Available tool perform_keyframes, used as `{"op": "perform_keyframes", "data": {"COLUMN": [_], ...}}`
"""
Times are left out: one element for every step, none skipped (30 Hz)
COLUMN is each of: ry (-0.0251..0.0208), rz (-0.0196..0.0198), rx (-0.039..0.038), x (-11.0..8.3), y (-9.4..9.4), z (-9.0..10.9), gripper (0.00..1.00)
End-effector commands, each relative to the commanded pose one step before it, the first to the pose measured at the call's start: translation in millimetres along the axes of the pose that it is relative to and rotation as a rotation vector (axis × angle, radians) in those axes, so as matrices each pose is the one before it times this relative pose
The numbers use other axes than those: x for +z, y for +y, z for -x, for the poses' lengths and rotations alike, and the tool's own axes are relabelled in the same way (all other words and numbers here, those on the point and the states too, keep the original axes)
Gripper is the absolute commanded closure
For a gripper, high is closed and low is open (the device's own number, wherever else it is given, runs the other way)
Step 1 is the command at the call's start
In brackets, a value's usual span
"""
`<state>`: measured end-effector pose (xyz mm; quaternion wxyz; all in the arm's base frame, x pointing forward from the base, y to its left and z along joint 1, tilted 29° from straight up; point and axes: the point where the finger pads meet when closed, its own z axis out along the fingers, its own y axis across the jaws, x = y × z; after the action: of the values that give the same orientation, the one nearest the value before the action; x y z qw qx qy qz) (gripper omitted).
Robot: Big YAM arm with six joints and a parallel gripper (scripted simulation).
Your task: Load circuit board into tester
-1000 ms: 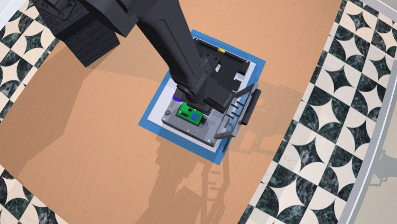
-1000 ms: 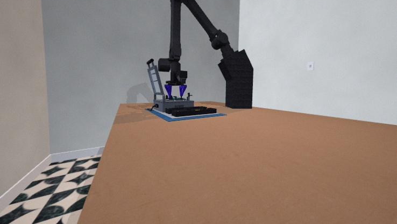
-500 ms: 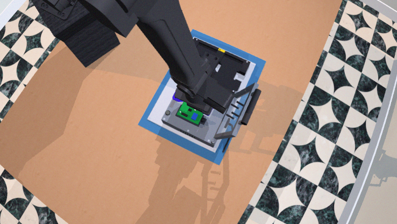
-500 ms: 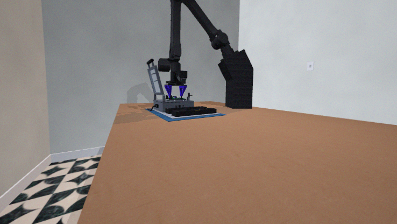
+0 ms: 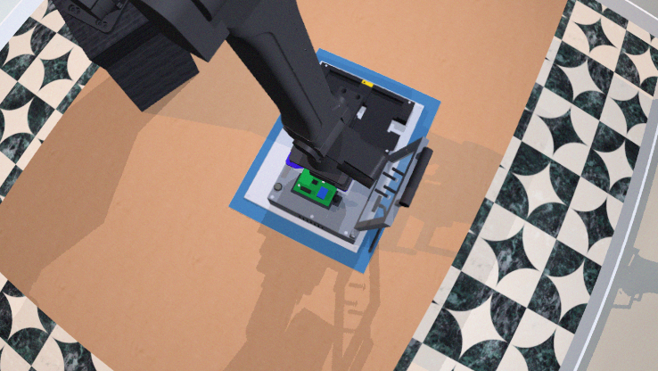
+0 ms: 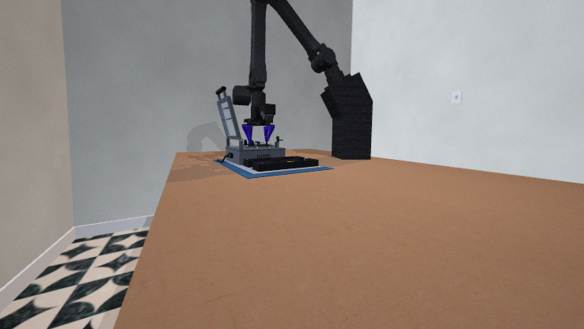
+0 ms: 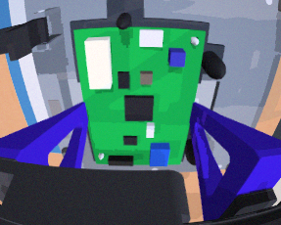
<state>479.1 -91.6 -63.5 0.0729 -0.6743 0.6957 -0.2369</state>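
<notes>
The green circuit board [image 5: 316, 189] [image 7: 139, 132] lies face up on the tester [image 5: 291, 203] [image 6: 241, 154]. Its white connector [image 7: 98, 64] is at the end by the lone black post [image 7: 123, 21]. Another post [image 7: 213, 65] stands at its right long edge. Silver pin tips show at two opposite corners of the board. My gripper [image 6: 258, 141] [image 7: 138, 110] is shut on the board, a blue finger at each long edge, low at the tester plate. The lid [image 5: 395, 187] [image 6: 228, 119] stands open, with its black handle [image 5: 415, 177] [image 6: 221, 90]. The latch hook [image 7: 24, 36] shows at upper left in the wrist view.
The black tray [image 5: 374, 119] [image 6: 284, 164] stands beside the tester, its visible part without a board, partly hidden by my arm. Tester and tray stand on a blue-edged mat [image 5: 430, 109] [image 6: 258, 175]. The raised lid stands close beside my wrist.
</notes>
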Motion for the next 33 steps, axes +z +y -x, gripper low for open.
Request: {"op": "perform_keyframes", "data": {"ry": [0.00260,0.00000,0.00000,0.00003,0.00004,0.00006,0.00007,0.00008,0.00009,0.00010,0.00011,0.00011,0.00009,0.00008,0.00006,0.00005,0.00004,0.00003,0.00000,0.00000,0.00003,0.00002,0.00002,0.00008,0.00019,0.00019,0.00015,0.00012,0.00011,0.00009,0.00008,0.00006,0.00006], "rz": [-0.03261,0.00000,0.00000,-0.00048,-0.00050,-0.00053,-0.00056,-0.00059,-0.00062,-0.00063,-0.00064,-0.00064,-0.00049,-0.00036,-0.00026,-0.00018,-0.00013,-0.00010,0.00000,0.00000,-0.00008,-0.00007,-0.00006,-0.00004,0.00003,0.00016,0.00023,0.00019,0.00017,0.00014,0.00012,0.00010,0.00009], "rx": [0.01392,0.00000,0.00000,0.00005,0.00006,0.00007,0.00008,0.00009,0.00010,0.00011,0.00011,0.00011,0.00009,0.00007,0.00005,0.00004,0.00003,0.00002,0.00000,0.00000,0.00002,0.00002,0.00001,0.00001,0.00000,-0.00002,-0.00003,-0.00003,-0.00002,-0.00002,-0.00002,-0.00002,-0.00001], "x": [-9.39,0.00,0.00,-0.13,-0.09,-0.07,-0.04,-0.02,-0.01,0.00,0.01,0.01,0.06,0.09,0.11,0.12,0.11,0.10,0.00,0.00,0.08,0.07,0.06,0.05,0.06,0.09,0.11,0.09,0.08,0.07,0.06,0.05,0.04], "y": [-12.40,0.00,0.00,-0.15,-0.16,-0.17,-0.19,-0.20,-0.21,-0.22,-0.22,-0.22,-0.16,-0.11,-0.08,-0.05,-0.03,-0.02,0.00,0.00,-0.02,-0.01,-0.01,-0.01,0.01,0.06,0.09,0.08,0.06,0.05,0.05,0.04,0.03], "z": [-7.37,0.00,0.00,-0.04,-0.05,-0.05,-0.06,-0.07,-0.07,-0.08,-0.08,-0.08,-0.06,-0.05,-0.04,-0.03,-0.02,-0.02,0.00,0.00,-0.01,-0.01,-0.01,-0.02,-0.03,-0.02,-0.01,-0.01,-0.01,0.00,0.00,0.00,0.00], "gripper": [0.28,0.28,0.28,0.28,0.28,0.28,0.28,0.28,0.28,0.28,0.28,0.28,0.28,0.28,0.28,0.28,0.28,0.28,0.28,0.28,0.28,0.28,0.08,0.08,0.08,0.08,0.08,0.08,0.08,0.08,0.08,0.08,0.08]}}
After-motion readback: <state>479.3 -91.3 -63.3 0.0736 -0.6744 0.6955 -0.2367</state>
